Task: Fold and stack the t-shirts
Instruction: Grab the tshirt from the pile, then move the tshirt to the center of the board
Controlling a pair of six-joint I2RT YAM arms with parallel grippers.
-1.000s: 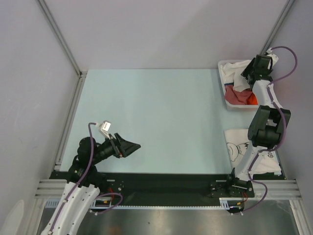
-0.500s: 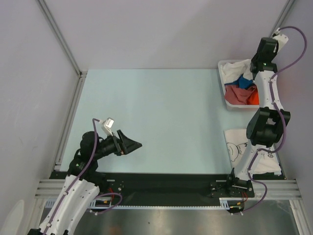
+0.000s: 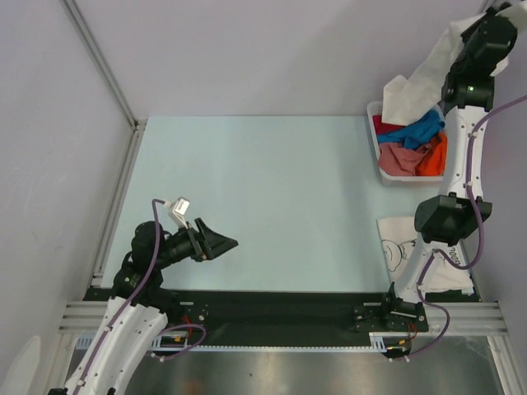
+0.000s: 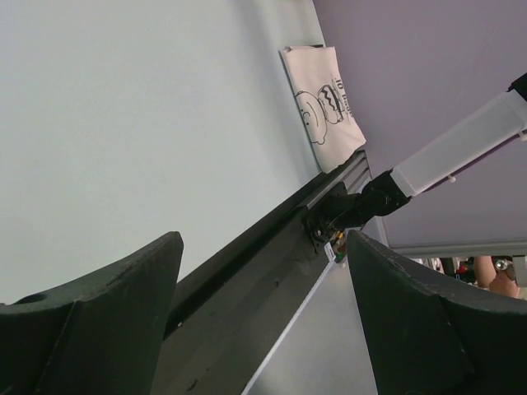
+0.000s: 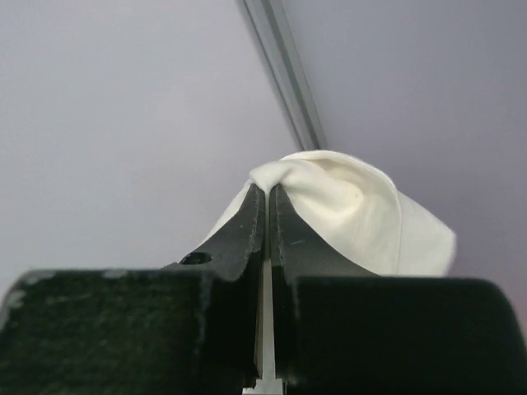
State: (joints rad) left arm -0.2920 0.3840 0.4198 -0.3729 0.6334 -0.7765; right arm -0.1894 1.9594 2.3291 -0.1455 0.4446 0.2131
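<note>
Here, in the top view, the right gripper (image 3: 464,34) at the upper right is closed on the plain white t-shirt (image 3: 416,86), which hangs over the basket (image 3: 374,140) of coloured t-shirts (image 3: 412,146). The printed t-shirt (image 3: 399,240) lies flat at the lower right. The left gripper (image 3: 229,243), at the lower left, is empty.

In the left wrist view its jaws stand wide apart, and the printed t-shirt (image 4: 325,99) is at the upper centre.

In the right wrist view the jaws pinch the plain white t-shirt (image 5: 346,206) in the middle of the frame.
</note>
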